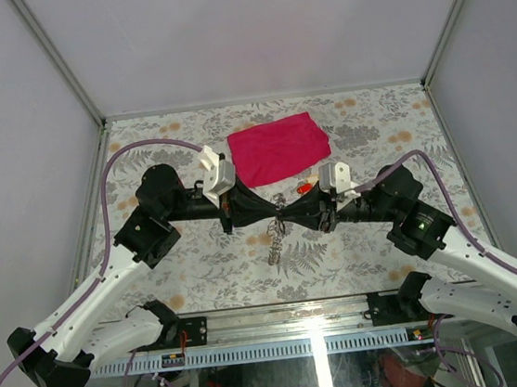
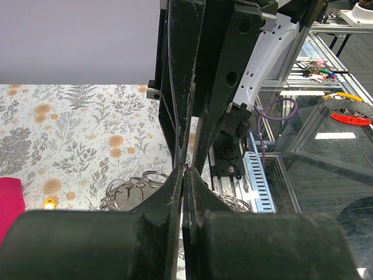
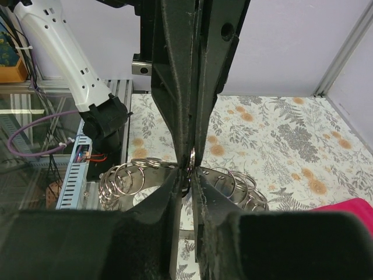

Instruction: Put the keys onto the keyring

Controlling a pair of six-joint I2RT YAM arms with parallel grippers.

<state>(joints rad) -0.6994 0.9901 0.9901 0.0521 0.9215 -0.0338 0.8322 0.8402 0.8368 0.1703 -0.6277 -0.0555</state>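
**Keyring pinched where the two pincers meet, mid-surface**

We find the left pincer [image 1: 272, 212] and the right pincer [image 1: 287, 211] tip to tip over the middle of the surface [image 1: 372, 124]. The left reaches in from 9 o'clock and the right from 3 o'clock.

The keyring [image 1: 276, 238] sits at their meeting point as a bunch of silver coils. Its long axis runs 12 to 6 o'clock, across the line of the arms, and most of it trails toward 6 o'clock. Neither arm is nearer, since both are at the bunch.

The right pincer is clenched on a ring's rim, which shows bright between its fingertips in its wrist view. The left pincer is clenched tight, but we cannot tell whether wire lies between its tips.

A red cloth [image 1: 277, 147] lies apart at 12 o'clock. We identify no key with certainty. We judge that any threading move depends on the right pinch not slipping.
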